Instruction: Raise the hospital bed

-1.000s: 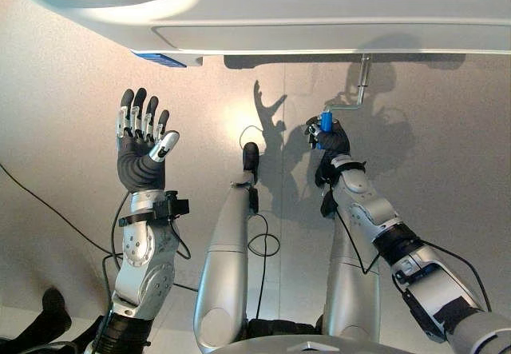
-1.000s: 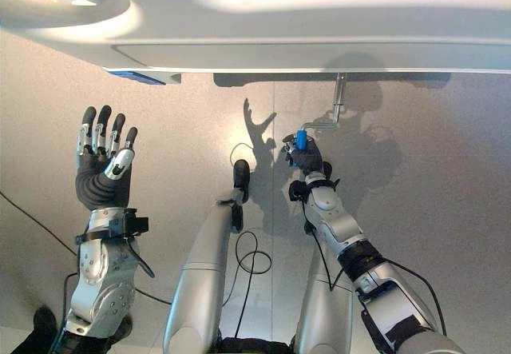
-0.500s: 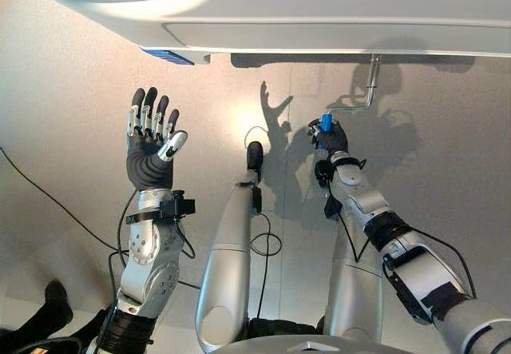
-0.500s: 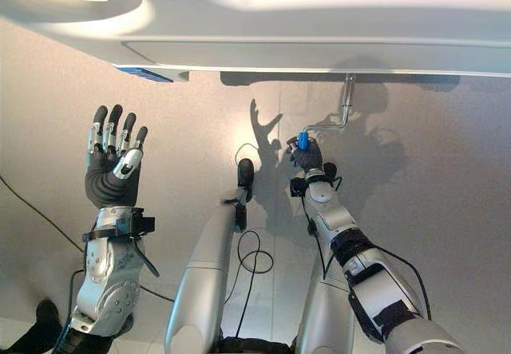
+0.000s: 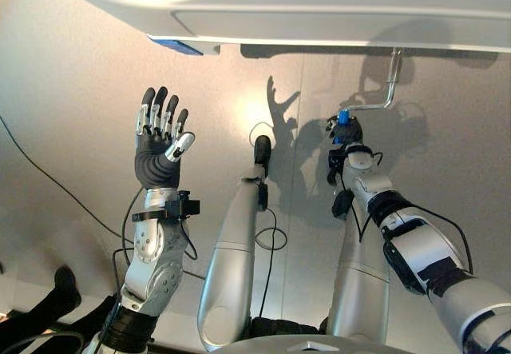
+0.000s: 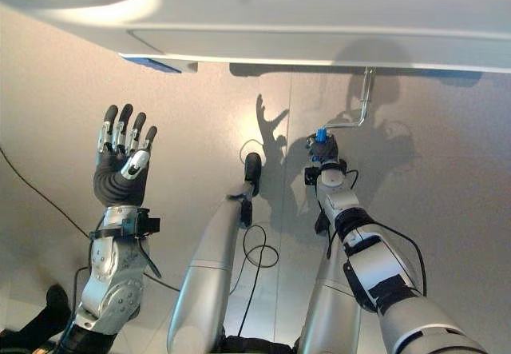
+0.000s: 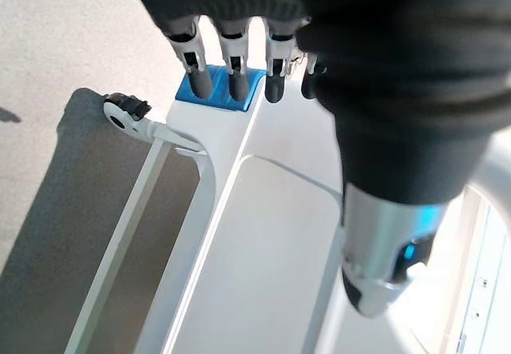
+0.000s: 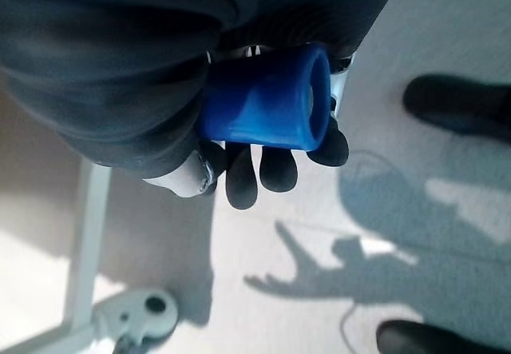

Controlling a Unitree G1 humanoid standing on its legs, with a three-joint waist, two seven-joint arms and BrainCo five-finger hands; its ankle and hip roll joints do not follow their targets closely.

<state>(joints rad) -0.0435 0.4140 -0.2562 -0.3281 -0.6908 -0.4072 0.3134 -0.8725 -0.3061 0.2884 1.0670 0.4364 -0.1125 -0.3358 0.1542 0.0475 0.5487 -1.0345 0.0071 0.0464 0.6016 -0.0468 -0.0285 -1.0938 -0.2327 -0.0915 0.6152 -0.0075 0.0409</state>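
Gripping the blue handle (image 5: 344, 118) of the metal crank (image 5: 389, 82) with the right hand (image 5: 346, 133), fingers curled tight around it, at the far right just below the white hospital bed frame (image 5: 319, 14) spanning the far side. Holding the left hand (image 5: 160, 150) raised at the left over the grey floor (image 5: 72, 114), well apart from the crank, fingers straight and spread, grasping nothing.

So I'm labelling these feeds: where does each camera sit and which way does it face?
Left eye view: head, looking down; open left hand, right hand on the blue crank handle under the bed frame.
Right eye view: same scene.
Left wrist view: along straight fingers toward the frame.
Right wrist view: along fingers curled round the handle, shared with the eye views.
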